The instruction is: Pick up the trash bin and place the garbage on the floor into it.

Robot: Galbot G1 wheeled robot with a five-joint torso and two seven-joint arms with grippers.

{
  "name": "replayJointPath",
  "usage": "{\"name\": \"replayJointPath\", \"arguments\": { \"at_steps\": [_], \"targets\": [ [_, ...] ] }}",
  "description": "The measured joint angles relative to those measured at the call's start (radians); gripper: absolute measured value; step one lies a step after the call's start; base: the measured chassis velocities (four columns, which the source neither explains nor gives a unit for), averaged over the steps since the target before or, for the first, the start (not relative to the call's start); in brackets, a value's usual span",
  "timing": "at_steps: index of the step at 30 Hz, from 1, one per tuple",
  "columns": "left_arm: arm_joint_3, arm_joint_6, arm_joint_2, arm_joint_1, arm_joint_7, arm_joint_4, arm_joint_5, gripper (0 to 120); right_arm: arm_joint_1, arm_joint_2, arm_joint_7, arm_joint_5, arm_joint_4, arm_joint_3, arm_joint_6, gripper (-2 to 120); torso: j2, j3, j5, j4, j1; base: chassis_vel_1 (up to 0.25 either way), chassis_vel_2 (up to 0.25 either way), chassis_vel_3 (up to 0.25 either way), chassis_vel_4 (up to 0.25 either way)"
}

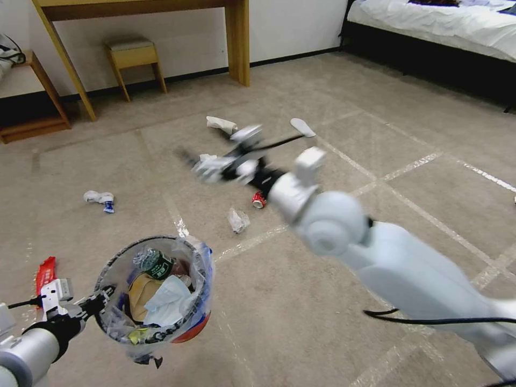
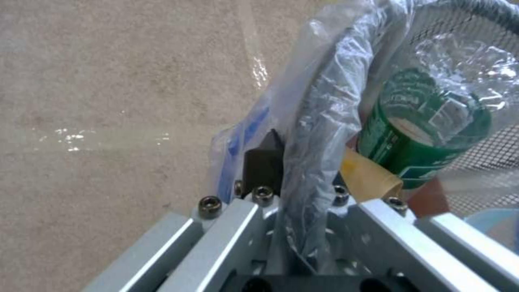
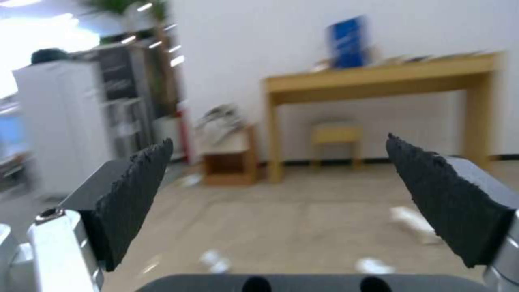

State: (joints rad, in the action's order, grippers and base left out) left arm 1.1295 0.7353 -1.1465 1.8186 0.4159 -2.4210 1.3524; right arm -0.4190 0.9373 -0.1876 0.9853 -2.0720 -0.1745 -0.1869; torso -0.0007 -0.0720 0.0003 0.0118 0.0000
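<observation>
My left gripper point(image 1: 101, 302) is shut on the rim of the trash bin point(image 1: 185, 322), a dark mesh basket held off the floor point(image 1: 301, 301) at the lower left. Its clear liner bag holds a green-labelled bottle point(image 2: 427, 134), brown paper and tissue. In the left wrist view the left gripper point(image 2: 296, 170) pinches the bagged rim point(image 2: 319, 121). My right gripper point(image 1: 208, 167) reaches out over the middle of the carpet, above scattered garbage, and the right wrist view shows the right gripper point(image 3: 278, 170) open with nothing between its fingers. A crushed red can point(image 1: 259, 200) and crumpled clear plastic point(image 1: 237, 219) lie near it.
Two white slippers point(image 1: 220, 124) point(image 1: 302, 127) lie beyond the gripper. A white and blue wrapper point(image 1: 99, 198) and a red piece point(image 1: 45, 271) lie to the left. A wooden desk point(image 1: 237, 37), a stool point(image 1: 133, 56) and a low shelf point(image 1: 32, 123) line the far wall; a bed point(image 1: 446, 27) stands at the right.
</observation>
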Motion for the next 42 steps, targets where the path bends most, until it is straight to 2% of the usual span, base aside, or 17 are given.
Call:
{"name": "replayJointPath", "arguments": {
  "at_steps": [2,3,4,5,7,8,11,14,17,20,24,28,34,42],
  "targets": [
    [0.004,0.0,-0.003,-0.005,-0.002,0.006,-0.004,1,-0.115,-0.048,0.003,-0.021,-0.008,0.181,0.039,100,0.0,0.0,-0.0002,-0.0001,0.0,0.0,0.0,0.0,0.0],
    [0.004,0.0,-0.003,-0.005,-0.002,0.006,-0.004,1,-0.115,-0.048,0.003,-0.021,-0.008,0.181,0.039,100,0.0,0.0,-0.0002,-0.0001,0.0,0.0,0.0,0.0,0.0],
    [0.004,0.0,-0.007,-0.008,-0.004,0.008,-0.009,1,-0.175,-0.062,0.002,-0.042,0.0,0.272,0.063,100,0.0,0.0,0.0,-0.0001,0.0,0.0,0.0,0.0,0.0],
    [0.004,0.0,-0.007,-0.008,-0.004,0.008,-0.009,1,-0.175,-0.062,0.002,-0.042,0.0,0.272,0.063,100,0.0,0.0,0.0,-0.0001,0.0,0.0,0.0,0.0,0.0],
    [0.003,0.0,-0.015,-0.011,-0.011,0.009,-0.03,1,-0.27,-0.073,-0.012,-0.132,0.027,0.394,0.132,100,0.0,0.0,-0.0001,-0.0005,0.0,0.0,0.0,0.0,0.0],
    [0.004,0.0,-0.02,-0.011,-0.017,0.01,-0.045,1,-0.331,-0.071,-0.016,-0.196,0.036,0.462,0.163,100,0.0,0.0,0.0,-0.0006,0.0,0.0,0.0,0.0,0.0],
    [0.006,0.0,-0.024,-0.011,-0.021,0.011,-0.054,1,-0.39,-0.067,-0.017,-0.244,0.035,0.521,0.179,100,0.0,0.0,-0.0002,-0.0006,0.0,0.0,0.0,0.0,0.0],
    [0.01,0.0,-0.04,-0.011,-0.033,0.008,-0.081,1,-0.561,-0.036,-0.018,-0.34,0.011,0.67,0.231,100,0.0,0.0,-0.0002,0.0002,0.0,0.0,0.0,0.0,0.0],
    [0.01,0.0,-0.045,-0.011,-0.038,0.007,-0.092,1,-0.589,-0.03,-0.016,-0.356,0.005,0.694,0.24,100,0.0,0.0,-0.0003,0.0001,0.0,0.0,0.0,0.0,0.0],
    [0.005,0.0,-0.08,-0.011,-0.065,0.0,-0.15,1,-0.727,0.009,-0.002,-0.424,-0.021,0.807,0.278,100,0.0,0.0,-0.0004,-0.0004,0.0,0.0,0.0,0.0,0.0],
    [0.002,0.0,-0.1,-0.009,-0.071,-0.006,-0.174,1,-0.812,0.041,0.003,-0.47,-0.033,0.849,0.305,100,0.0,0.0,-0.0003,0.0,0.0,0.0,0.0,0.0,0.0],
    [0.028,0.0,-0.113,-0.005,-0.073,-0.008,-0.188,1,-0.891,0.095,0.007,-0.492,-0.042,0.882,0.335,100,0.0,0.0,-0.0003,-0.0002,0.0,0.0,0.0,0.0,0.0],
    [0.041,0.0,-0.131,-0.005,-0.087,-0.003,-0.212,1,-0.93,0.176,0.01,-0.515,-0.036,0.899,0.345,100,0.0,0.0,-0.0005,-0.0003,0.0,0.0,0.0,0.0,0.0],
    [0.054,0.0,-0.151,-0.004,-0.103,0.002,-0.23,1,-0.966,0.213,0.02,-0.525,-0.025,0.883,0.366,100,0.0,0.0,-0.0005,-0.0002,0.0,0.0,0.0,0.0,0.0]
  ]
}}
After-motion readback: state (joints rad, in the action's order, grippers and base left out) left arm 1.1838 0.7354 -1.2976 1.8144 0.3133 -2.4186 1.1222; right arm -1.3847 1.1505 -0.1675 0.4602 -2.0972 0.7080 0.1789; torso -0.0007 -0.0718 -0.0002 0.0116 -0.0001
